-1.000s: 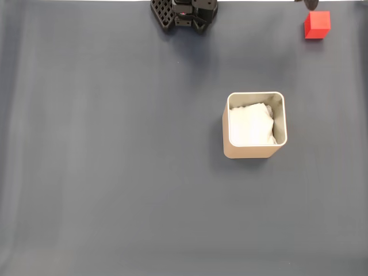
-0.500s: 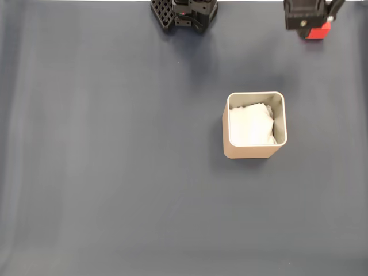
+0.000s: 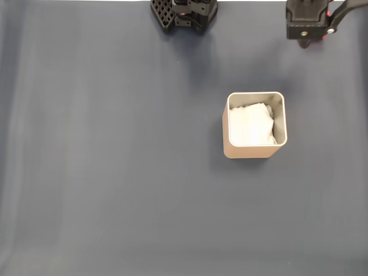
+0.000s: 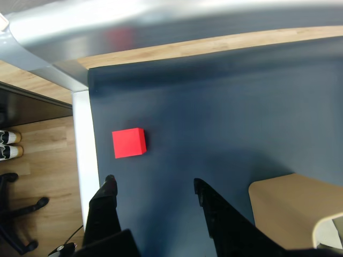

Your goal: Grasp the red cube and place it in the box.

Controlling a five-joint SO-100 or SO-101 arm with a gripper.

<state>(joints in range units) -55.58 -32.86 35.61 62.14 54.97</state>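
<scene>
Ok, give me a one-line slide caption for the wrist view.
Open gripper hovering over the dark mat, red cube just ahead of its fingertips, the box at lower right.

The robot's matte black plastic gripper (image 4: 153,184) has two tapered fingers (image 4: 104,206) with rounded tips in the wrist view. In the fixed view, the black perforated arm base (image 3: 184,14) has a grid of holes, and the boxy black wrist block (image 3: 307,23) hides most of the red cube.

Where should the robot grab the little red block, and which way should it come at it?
Best bet: pinch the red cube by two opposite flat sides, coming straight down from above. It sits flat on the dark mat, free on every side, and looks narrower than the open gripper. The fingers sit just short of it, so they probably need to move forward first.
</scene>
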